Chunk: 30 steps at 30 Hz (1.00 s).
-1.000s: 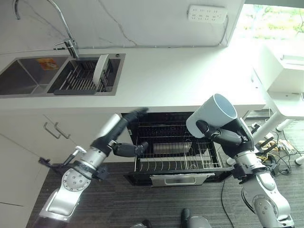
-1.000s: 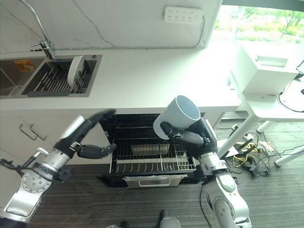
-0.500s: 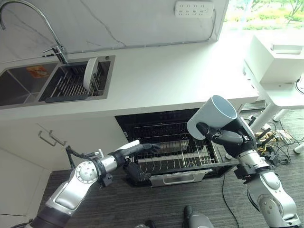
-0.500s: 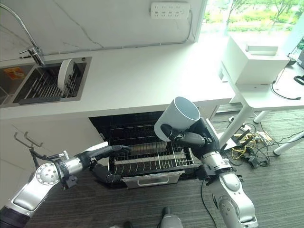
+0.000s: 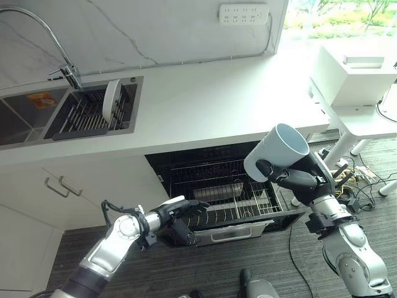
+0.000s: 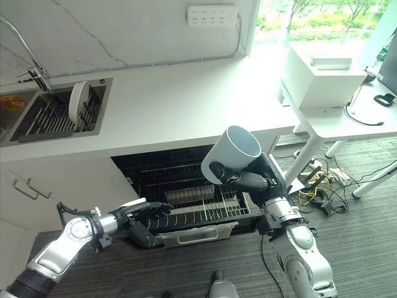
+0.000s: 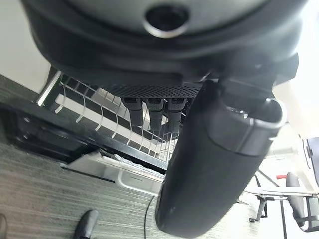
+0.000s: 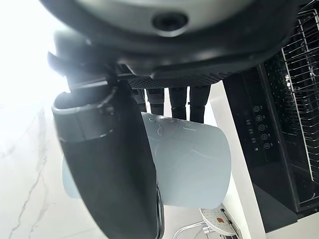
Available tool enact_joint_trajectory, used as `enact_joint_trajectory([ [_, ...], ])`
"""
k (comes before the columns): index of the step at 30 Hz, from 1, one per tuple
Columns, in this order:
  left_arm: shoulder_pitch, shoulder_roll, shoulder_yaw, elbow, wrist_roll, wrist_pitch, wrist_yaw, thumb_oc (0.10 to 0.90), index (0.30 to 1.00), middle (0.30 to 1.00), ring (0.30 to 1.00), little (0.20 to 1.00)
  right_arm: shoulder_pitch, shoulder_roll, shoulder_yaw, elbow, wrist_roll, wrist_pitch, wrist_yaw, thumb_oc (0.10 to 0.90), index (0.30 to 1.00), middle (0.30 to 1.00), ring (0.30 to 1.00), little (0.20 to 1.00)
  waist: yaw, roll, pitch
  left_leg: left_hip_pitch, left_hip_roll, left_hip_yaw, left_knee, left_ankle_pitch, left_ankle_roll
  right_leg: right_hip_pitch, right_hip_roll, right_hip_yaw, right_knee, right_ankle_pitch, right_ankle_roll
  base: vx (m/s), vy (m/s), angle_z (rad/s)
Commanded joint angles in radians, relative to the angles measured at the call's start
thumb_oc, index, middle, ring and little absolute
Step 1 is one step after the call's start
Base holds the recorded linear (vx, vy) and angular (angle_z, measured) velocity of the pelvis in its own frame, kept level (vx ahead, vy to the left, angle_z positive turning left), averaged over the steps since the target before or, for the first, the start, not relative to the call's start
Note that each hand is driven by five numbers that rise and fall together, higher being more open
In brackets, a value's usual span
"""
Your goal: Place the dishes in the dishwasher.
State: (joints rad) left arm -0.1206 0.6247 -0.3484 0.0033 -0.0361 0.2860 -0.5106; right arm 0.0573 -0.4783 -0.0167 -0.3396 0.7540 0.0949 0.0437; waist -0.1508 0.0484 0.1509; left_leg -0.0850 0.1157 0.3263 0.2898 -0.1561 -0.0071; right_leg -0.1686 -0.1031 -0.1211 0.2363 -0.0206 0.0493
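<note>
- Mug: pale blue, held in right hand, raised above the right end of the pulled-out dishwasher rack, mouth tilted up and away from the robot.
- Handling, judged: rigid glazed ceramic, moderate weight, smooth and likely slippery, chips if knocked on the wire tines. Best kept gripped round the body as now; must be turned mouth-down before setting between tines.
- Right hand: fingers and thumb wrapped round the mug wall, confirmed in right wrist view; forearm angled up from lower right.
- Left hand: low at the front left corner of the rack, fingers extended over the front edge, thumb below near the front panel; holding nothing; contact with the wire cannot be told.
- Plate: white, upright in the sink drying rack at the left end of the counter, still to be loaded.
</note>
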Motion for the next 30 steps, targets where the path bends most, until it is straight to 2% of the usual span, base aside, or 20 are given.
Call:
enact_joint_trajectory([
  [1, -0.120, -0.007, 0.013, -0.006, -0.057, -0.054, 0.068, 0.800, 0.900, 0.900, 0.900, 0.900, -0.123, -0.006, -0.041, -0.087, 0.020, -0.102, 0.033, 0.400, 0.300, 0.300, 0.300, 0.300, -0.015, 0.001, -0.056, 0.034, 0.059, -0.052, 0.010, -0.096, -0.041, 0.036, -0.027, 0.045, 0.064, -0.152, 0.101, 0.02, -0.009, -0.04],
  [7, -0.143, -0.048, -0.034, 0.065, -0.029, -0.053, 0.077, 0.800, 0.900, 0.900, 0.900, 0.900, -0.131, -0.003, -0.034, -0.085, 0.013, -0.094, 0.037, 0.400, 0.300, 0.300, 0.300, 0.300, -0.023, -0.001, -0.057, 0.038, 0.059, -0.045, 0.010, -0.100, -0.040, 0.036, -0.023, 0.050, 0.064, -0.153, 0.100, 0.01, -0.004, -0.04],
  [13, -0.138, -0.088, -0.073, 0.186, 0.035, -0.099, 0.116, 0.800, 0.900, 0.900, 0.900, 0.900, -0.125, -0.005, -0.040, -0.085, 0.009, -0.075, 0.068, 0.400, 0.300, 0.300, 0.300, 0.300, -0.037, -0.006, -0.063, 0.044, 0.063, -0.029, 0.010, -0.104, -0.039, 0.035, -0.017, 0.059, 0.064, -0.155, 0.098, 0.01, -0.003, -0.06],
  [16, -0.138, -0.100, -0.087, 0.218, 0.051, -0.100, 0.119, 0.800, 0.900, 0.900, 0.900, 0.900, -0.127, -0.006, -0.039, -0.087, 0.009, -0.070, 0.074, 0.400, 0.300, 0.300, 0.300, 0.300, -0.039, -0.007, -0.062, 0.045, 0.064, -0.026, 0.010, -0.105, -0.038, 0.035, -0.017, 0.060, 0.064, -0.156, 0.099, 0.00, -0.002, -0.02],
  [21, -0.123, -0.145, -0.152, 0.330, 0.135, -0.101, 0.050, 0.800, 0.900, 0.900, 0.900, 0.900, -0.135, -0.010, -0.046, -0.092, 0.005, -0.045, 0.086, 0.400, 0.300, 0.300, 0.300, 0.300, -0.049, -0.008, -0.060, 0.048, 0.063, -0.023, 0.010, -0.107, -0.036, 0.034, -0.013, 0.067, 0.064, -0.156, 0.099, 0.01, -0.001, -0.04],
  [22, -0.124, -0.151, -0.166, 0.344, 0.152, -0.095, 0.024, 0.800, 0.900, 0.900, 0.900, 0.900, -0.137, -0.009, -0.046, -0.092, 0.004, -0.042, 0.087, 0.400, 0.300, 0.300, 0.300, 0.300, -0.051, -0.008, -0.059, 0.050, 0.063, -0.023, 0.010, -0.109, -0.036, 0.035, -0.014, 0.067, 0.064, -0.156, 0.100, 0.00, 0.000, 0.00],
  [23, -0.124, -0.161, -0.198, 0.372, 0.191, -0.090, -0.053, 0.800, 0.900, 0.900, 0.900, 0.900, -0.143, -0.011, -0.044, -0.090, 0.005, -0.037, 0.090, 0.400, 0.300, 0.300, 0.300, 0.300, -0.056, -0.007, -0.056, 0.050, 0.062, -0.021, 0.010, -0.109, -0.034, 0.035, -0.012, 0.070, 0.064, -0.156, 0.100, 0.00, 0.000, 0.00],
  [24, -0.128, -0.163, -0.227, 0.376, 0.162, -0.079, -0.164, 0.800, 0.900, 0.900, 0.900, 0.900, -0.146, -0.012, -0.040, -0.093, 0.006, -0.031, 0.093, 0.400, 0.300, 0.300, 0.300, 0.300, -0.063, -0.005, -0.052, 0.057, 0.062, -0.020, 0.010, -0.117, -0.034, 0.040, -0.013, 0.071, 0.064, -0.162, 0.104, 0.00, 0.000, 0.00],
  [25, -0.130, -0.184, -0.243, 0.375, 0.093, -0.041, -0.258, 0.800, 0.900, 0.900, 0.900, 0.900, -0.154, -0.009, -0.029, -0.091, -0.001, -0.029, 0.093, 0.400, 0.300, 0.300, 0.300, 0.300, -0.068, -0.003, -0.050, 0.057, 0.062, -0.017, 0.010, -0.118, -0.034, 0.039, -0.012, 0.072, 0.064, -0.161, 0.104, 0.00, 0.000, 0.00],
  [28, -0.126, -0.217, -0.287, 0.370, -0.002, 0.060, -0.428, 0.800, 0.900, 0.900, 0.900, 0.900, -0.168, -0.008, -0.002, -0.075, -0.015, -0.035, 0.100, 0.400, 0.300, 0.300, 0.300, 0.300, -0.080, 0.005, -0.046, 0.061, 0.060, -0.008, 0.010, -0.123, -0.031, 0.039, -0.010, 0.080, 0.064, -0.161, 0.104, 0.00, 0.009, -0.02],
  [30, -0.118, -0.215, -0.300, 0.376, -0.006, 0.075, -0.484, 0.800, 0.900, 0.900, 0.900, 0.900, -0.173, -0.018, -0.001, -0.071, -0.008, -0.035, 0.103, 0.400, 0.300, 0.300, 0.300, 0.300, -0.083, 0.008, -0.045, 0.060, 0.058, -0.007, 0.010, -0.124, -0.030, 0.039, -0.010, 0.083, 0.064, -0.161, 0.103, 0.01, 0.031, -0.08],
])
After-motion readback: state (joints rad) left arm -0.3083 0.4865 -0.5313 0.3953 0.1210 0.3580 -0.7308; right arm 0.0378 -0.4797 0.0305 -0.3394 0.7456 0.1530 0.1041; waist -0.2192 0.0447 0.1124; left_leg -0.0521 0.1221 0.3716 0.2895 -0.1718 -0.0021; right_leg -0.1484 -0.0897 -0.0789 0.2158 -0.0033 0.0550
